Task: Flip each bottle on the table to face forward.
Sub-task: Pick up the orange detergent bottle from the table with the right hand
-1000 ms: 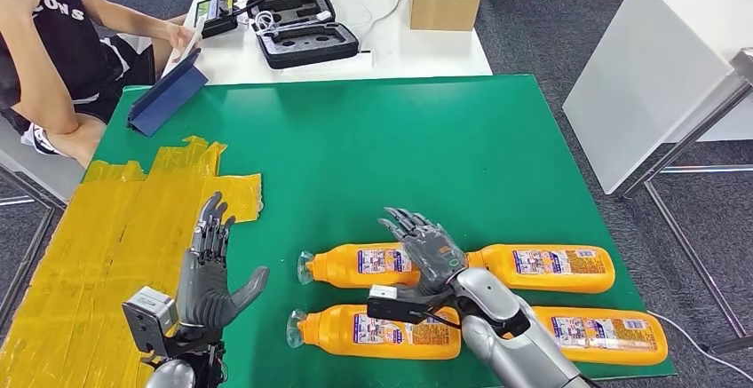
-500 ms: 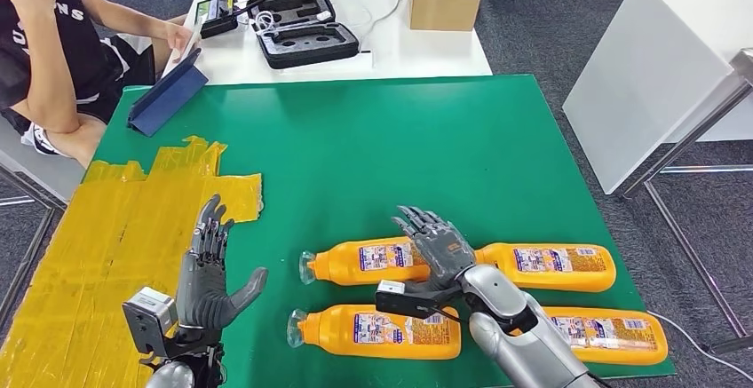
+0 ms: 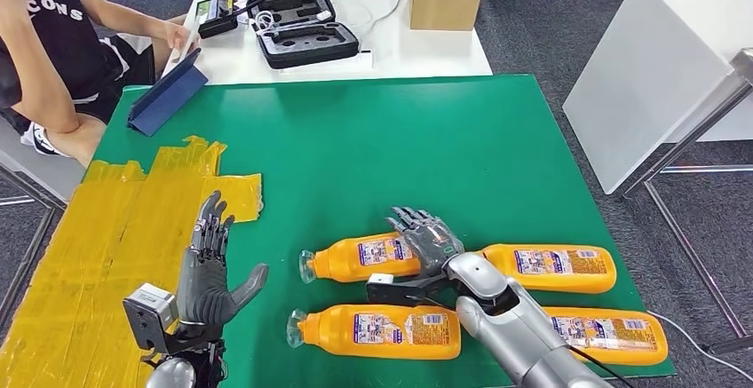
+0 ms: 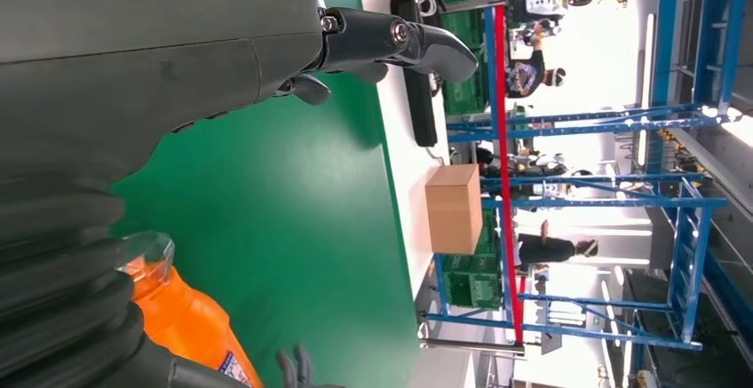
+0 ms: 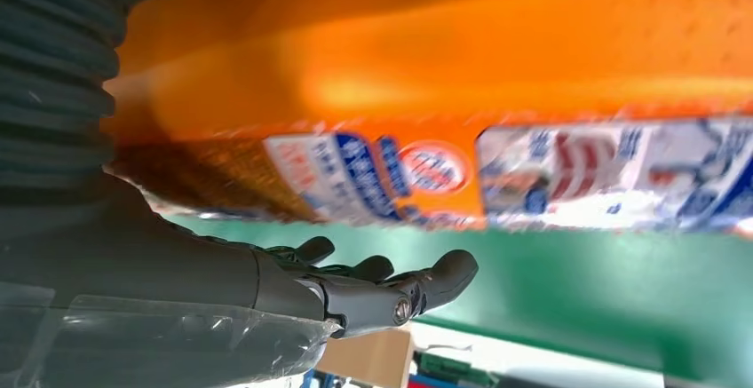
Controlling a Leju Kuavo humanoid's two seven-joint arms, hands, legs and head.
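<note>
Orange bottles lie in two rows on the green table (image 3: 373, 139), and the right hand (image 3: 429, 237) has slid back over the far-left bottle (image 3: 360, 259), fingers now draped on its base end, apparently touching; whether it grips, I cannot tell. That bottle has tilted slightly, so a flip looks to be starting. Far-right bottle (image 3: 550, 267), near-left bottle (image 3: 377, 331) and near-right bottle (image 3: 613, 335) haven't moved. Left hand (image 3: 206, 273) hovers wide, holding nothing, left of the bottles.
</note>
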